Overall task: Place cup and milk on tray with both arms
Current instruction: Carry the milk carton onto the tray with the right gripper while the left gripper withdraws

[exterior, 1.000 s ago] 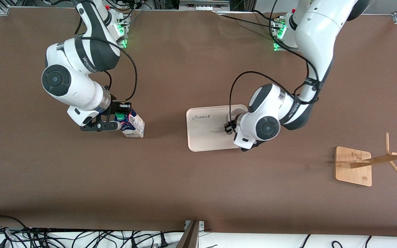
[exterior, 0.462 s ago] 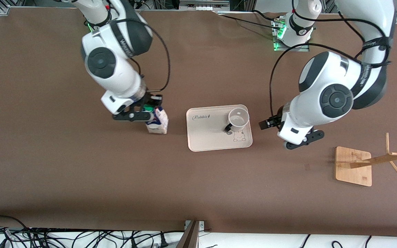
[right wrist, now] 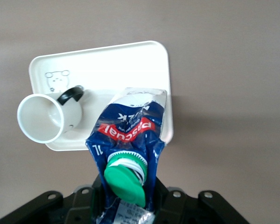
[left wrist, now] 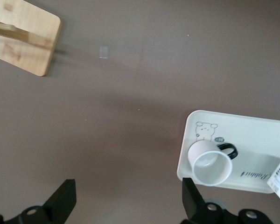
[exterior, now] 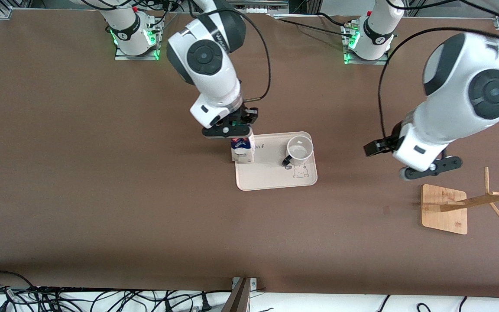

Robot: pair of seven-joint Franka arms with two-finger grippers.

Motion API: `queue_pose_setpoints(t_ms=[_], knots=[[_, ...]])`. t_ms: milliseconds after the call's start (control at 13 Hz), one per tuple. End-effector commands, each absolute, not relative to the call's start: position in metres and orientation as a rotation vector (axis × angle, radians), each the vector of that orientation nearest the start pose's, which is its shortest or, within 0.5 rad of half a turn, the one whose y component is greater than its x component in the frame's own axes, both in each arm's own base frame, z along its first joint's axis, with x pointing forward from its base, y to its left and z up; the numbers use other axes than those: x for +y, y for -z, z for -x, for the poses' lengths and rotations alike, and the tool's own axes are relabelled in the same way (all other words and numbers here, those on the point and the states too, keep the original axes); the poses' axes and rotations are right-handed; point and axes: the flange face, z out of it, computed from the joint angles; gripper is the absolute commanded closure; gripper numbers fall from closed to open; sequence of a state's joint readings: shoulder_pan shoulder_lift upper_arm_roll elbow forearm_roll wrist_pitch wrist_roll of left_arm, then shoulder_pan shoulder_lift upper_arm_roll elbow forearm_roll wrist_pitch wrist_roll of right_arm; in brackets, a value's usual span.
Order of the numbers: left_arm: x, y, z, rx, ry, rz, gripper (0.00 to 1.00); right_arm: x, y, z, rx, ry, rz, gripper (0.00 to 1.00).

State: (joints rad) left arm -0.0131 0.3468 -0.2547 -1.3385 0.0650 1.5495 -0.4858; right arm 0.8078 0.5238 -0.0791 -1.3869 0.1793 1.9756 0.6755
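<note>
The cream tray (exterior: 267, 175) lies mid-table. The white cup (exterior: 299, 149) with its black handle stands on the tray, toward the left arm's end; it also shows in the left wrist view (left wrist: 210, 162) and the right wrist view (right wrist: 44, 117). My right gripper (exterior: 232, 130) is shut on the top of the blue and white milk carton (exterior: 242, 150) with its green cap (right wrist: 126, 179), holding it upright over the tray's edge at the right arm's end. My left gripper (exterior: 427, 167) is open and empty, up over bare table between the tray and the wooden stand.
A square wooden stand base (exterior: 444, 209) with a tilted peg pole (exterior: 483, 199) sits toward the left arm's end, nearer the front camera; it shows in the left wrist view (left wrist: 23, 39). Cables lie along the table's front edge.
My right gripper has carried the milk from the right arm's end of the table to over the tray's edge. My left gripper has let go of the cup on the tray and moved away toward the stand.
</note>
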Motion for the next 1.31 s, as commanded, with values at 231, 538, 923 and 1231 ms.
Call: queue_pose_setpoints(t_ms=[231, 538, 923, 1231], knots=[[-0.11, -0.618, -0.581, -0.009, -0.041, 3.107, 0.0, 0.512, -0.376, -0.521, -0.014, -0.034, 3.019, 0.62], [-0.049, -0.617, -0.56, 0.087, 0.063, 3.139, 0.0, 0.513, -0.348, -0.524, -0.035, -0.023, 3.055, 0.62], [-0.028, -0.575, -0.558, 0.014, 0.102, 3.127, 0.0, 0.513, -0.336, -0.525, -0.049, -0.022, 3.068, 0.4], [-0.024, -0.57, -0.56, 0.028, 0.068, 3.126, 0.0, 0.511, -0.348, -0.53, -0.027, 0.001, 3.054, 0.0]])
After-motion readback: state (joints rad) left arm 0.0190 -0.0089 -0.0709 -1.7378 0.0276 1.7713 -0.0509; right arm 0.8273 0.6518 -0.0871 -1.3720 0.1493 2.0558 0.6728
